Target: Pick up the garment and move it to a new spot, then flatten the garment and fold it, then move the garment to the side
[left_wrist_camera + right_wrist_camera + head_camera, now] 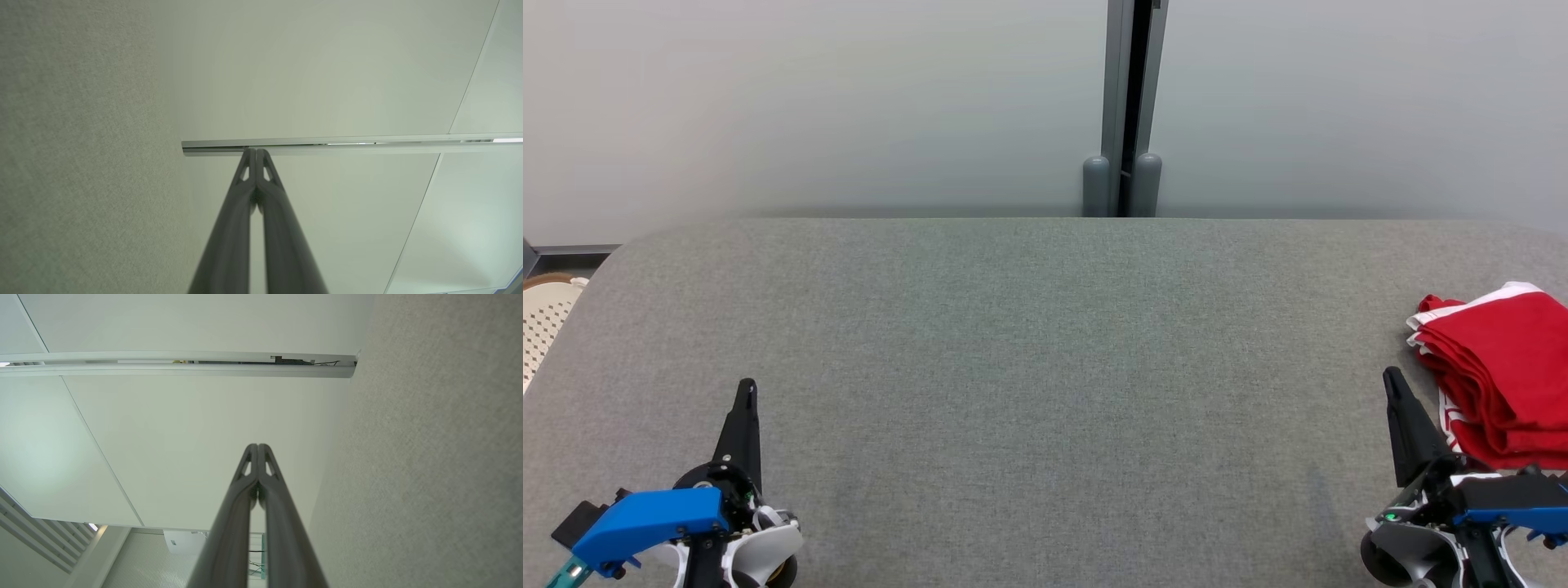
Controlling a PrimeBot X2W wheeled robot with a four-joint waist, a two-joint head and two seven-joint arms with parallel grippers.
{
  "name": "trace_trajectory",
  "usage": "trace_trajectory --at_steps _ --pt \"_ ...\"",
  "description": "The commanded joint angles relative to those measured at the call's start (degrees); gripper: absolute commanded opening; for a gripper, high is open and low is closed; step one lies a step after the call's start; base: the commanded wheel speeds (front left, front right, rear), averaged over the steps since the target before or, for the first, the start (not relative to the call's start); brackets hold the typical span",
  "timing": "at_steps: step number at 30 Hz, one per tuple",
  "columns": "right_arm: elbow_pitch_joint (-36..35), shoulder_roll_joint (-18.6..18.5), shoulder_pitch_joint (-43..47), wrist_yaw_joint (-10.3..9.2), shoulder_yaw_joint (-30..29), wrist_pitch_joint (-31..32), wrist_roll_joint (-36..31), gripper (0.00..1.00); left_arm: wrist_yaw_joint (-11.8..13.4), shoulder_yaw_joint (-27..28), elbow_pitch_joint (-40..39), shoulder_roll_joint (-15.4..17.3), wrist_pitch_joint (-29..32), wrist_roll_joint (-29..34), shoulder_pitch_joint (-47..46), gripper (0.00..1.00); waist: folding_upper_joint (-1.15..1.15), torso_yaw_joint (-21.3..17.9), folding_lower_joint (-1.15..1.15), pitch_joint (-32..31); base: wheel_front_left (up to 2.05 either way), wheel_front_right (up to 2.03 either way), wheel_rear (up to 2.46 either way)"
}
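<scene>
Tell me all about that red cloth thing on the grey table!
The red fabric garment with white trim along its edges looks soft and is folded into several stacked layers, a little rumpled. It lies flat at the right side of the grey cloth-covered table, partly cut off by the picture's edge. The shut right gripper sits just left of it, holding nothing; whether they touch is unclear.

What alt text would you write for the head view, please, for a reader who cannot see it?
A folded red garment lies at the right edge of a grey table, beside the shut right gripper; the shut left gripper sits lower left.
</scene>
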Motion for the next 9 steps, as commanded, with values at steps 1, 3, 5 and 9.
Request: trace_trajectory --at_steps 1,3,5,9 --pt "-0.18 -0.13 0.64 0.02 -0.12 0.15 0.16 0.00 -0.22 0.12 -0.25 -0.12 0.20 -0.15 -0.56 0.00 0.00 0.00 0.00 0.00 0.00 0.00 0.00" --pt "-0.18 -0.13 0.64 0.02 -0.12 0.16 0.16 0.00 -0.22 0.12 -0.25 -0.12 0.20 -0.15 -0.56 0.00 0.00 0.00 0.00 0.00 0.00 0.00 0.00" --pt "-0.18 -0.13 0.64 0.02 -0.12 0.15 0.16 0.00 -0.22 0.12 -0.25 -0.12 0.20 -0.15 -0.56 0.00 0.00 0.00 0.00 0.00 0.00 0.00 0.00" --pt "-0.18 -0.13 0.64 0.02 -0.12 0.16 0.16 0.00 -0.22 0.11 -0.25 -0.12 0.20 -0.15 -0.56 0.00 0.00 0.00 0.00 0.00 0.00 0.00 0.00"
